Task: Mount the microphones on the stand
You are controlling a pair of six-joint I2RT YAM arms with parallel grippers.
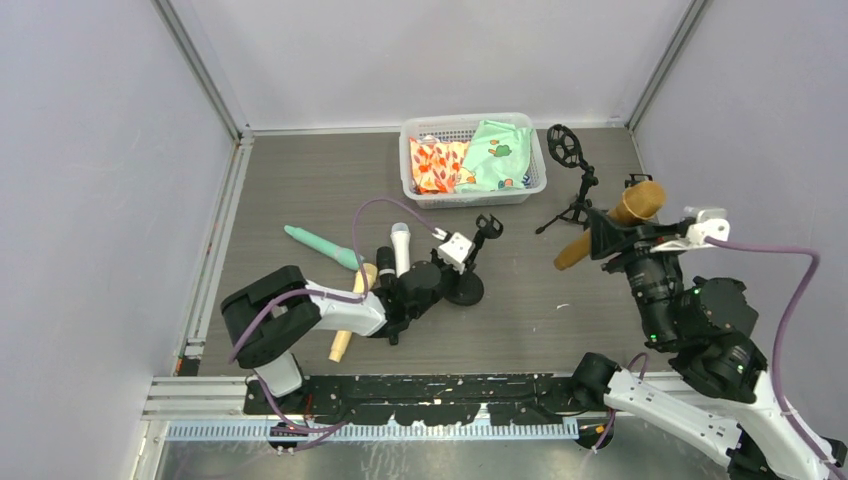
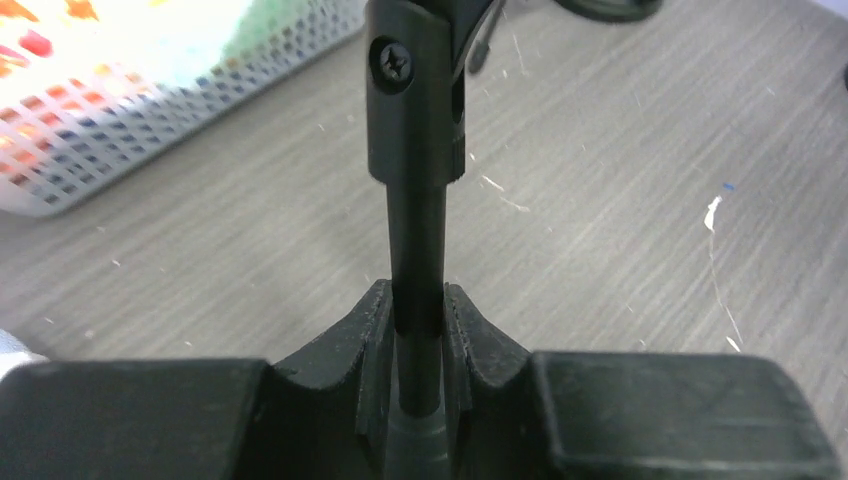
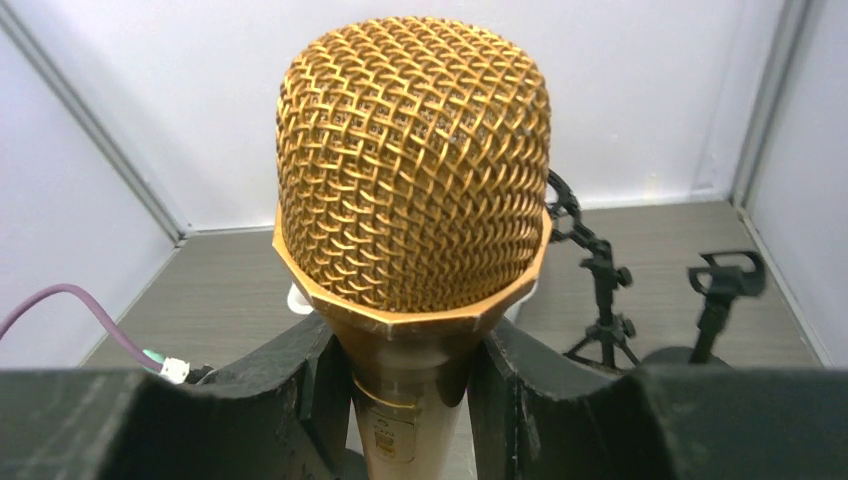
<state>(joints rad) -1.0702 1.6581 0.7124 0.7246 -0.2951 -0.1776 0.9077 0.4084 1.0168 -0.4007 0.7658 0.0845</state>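
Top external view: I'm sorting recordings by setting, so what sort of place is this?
Probably a lab robot cell, not a studio: plain white walls and aluminium framing enclose a grey table, with left arm and right arm mounted at its near edge.

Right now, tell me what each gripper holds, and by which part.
Left gripper: the stand, by its pole. Right gripper: the gold microphone, by its handle below the head.

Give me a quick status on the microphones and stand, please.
Left gripper shut on stand pole. Right gripper shut on gold microphone, off the table. Stand clip empty. Teal microphone, white microphone, cream microphone lying loose.
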